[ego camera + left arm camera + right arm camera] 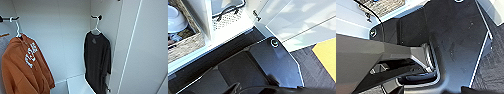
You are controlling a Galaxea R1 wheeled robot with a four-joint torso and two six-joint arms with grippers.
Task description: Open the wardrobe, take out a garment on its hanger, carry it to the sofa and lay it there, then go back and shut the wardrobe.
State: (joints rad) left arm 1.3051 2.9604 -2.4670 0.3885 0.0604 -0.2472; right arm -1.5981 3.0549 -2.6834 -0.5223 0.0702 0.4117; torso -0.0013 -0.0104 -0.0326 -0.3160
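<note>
garment (97, 62) on hanger (96, 28) beside open wardrobe door (142, 50), orange top (23, 67) well apart; both grippers open

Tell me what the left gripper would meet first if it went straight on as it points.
Likely the white ledge beside the wicker basket, though depth is unclear.

Matt black cloth garment (96, 62), seemingly cotton

The wardrobe (65, 37) was white, the garment (97, 62) plain black, the other top (23, 67) rust-orange with white print
</note>
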